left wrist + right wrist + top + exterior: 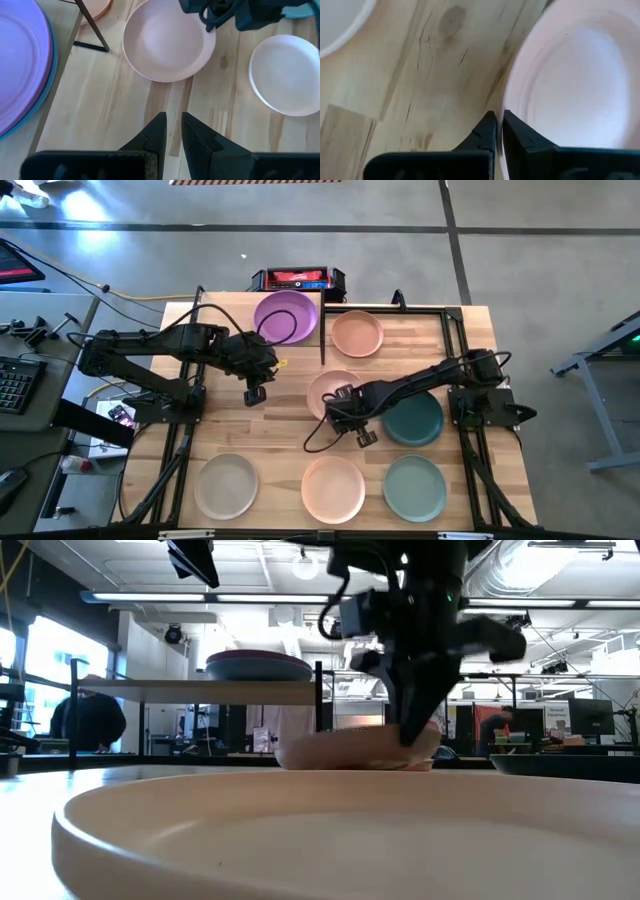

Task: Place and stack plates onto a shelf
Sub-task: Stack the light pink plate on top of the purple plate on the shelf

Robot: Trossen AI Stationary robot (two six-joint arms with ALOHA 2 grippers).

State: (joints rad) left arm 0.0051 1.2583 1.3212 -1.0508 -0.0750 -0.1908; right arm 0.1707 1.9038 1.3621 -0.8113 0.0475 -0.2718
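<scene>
Right gripper (334, 412) pinches the pale pink plate's (330, 388) rim at mid-table.

The plate is round, with no long axis; in the low view it tilts, its gripped edge raised off the table (280, 430). The left gripper (255, 394) hovers beside the shelf (200, 690), fingers (155, 134) nearly pressed together, empty. The purple plate (285, 316) lies flat on the shelf.

You have two stacked plates (285, 317) on the shelf (245, 315) at the desk's (285, 440) back left; six plates lie singly on the desk around.
</scene>
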